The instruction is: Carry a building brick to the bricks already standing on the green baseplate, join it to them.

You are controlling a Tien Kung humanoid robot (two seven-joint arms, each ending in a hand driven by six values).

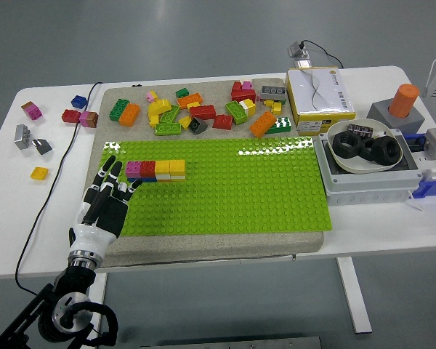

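Observation:
A short row of joined bricks (156,170), pink, red and yellow on top of blue and white, stands on the green baseplate (232,189) near its far left corner. My left hand (105,200) is open with fingers spread and holds nothing. It lies over the baseplate's left edge, a little below and left of the brick row, apart from it. The right arm is out of view.
Several loose bricks (203,109) lie on the mat behind the baseplate. More bricks (36,123) lie on the table at far left. A cardboard box (320,94) and a grey bin with black tyres (367,149) stand at right.

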